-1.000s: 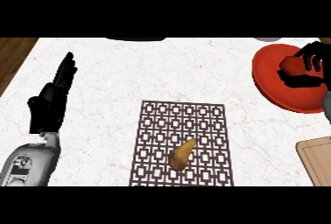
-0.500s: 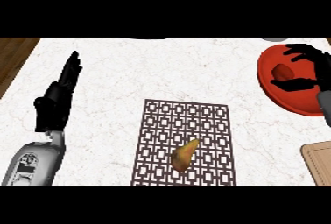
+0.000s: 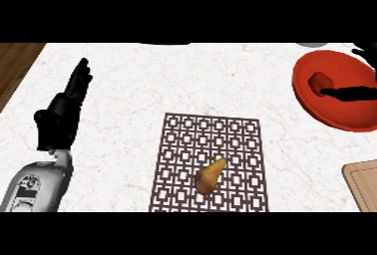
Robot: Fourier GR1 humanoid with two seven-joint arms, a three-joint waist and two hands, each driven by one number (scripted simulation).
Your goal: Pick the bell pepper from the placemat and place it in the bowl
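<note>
A dark red bell pepper point(image 3: 321, 81) lies inside the red bowl point(image 3: 346, 113) at the right edge of the counter. My right hand point(image 3: 352, 93) is mostly out of the picture. Its thumb reaches straight into the bowl, with the tip next to the pepper, and its fingers point(image 3: 365, 50) spread above the bowl's far rim, so the hand is open. The brown lattice placemat point(image 3: 221, 134) lies in the middle, with an orange-yellow elongated item point(image 3: 209, 176) on its near part. At the left, my left hand point(image 3: 63, 112) rests open with its fingers pointing up.
A wooden board's corner point(image 3: 364, 184) shows at the lower right. A dark wooden strip point(image 3: 13, 62) borders the marble counter at the far left. A dark object point(image 3: 173, 44) and a grey one point(image 3: 315, 45) sit at the counter's back edge.
My right hand has uncurled and drawn back to the right, leaving the pepper lying in the bowl. The left hand has not moved.
</note>
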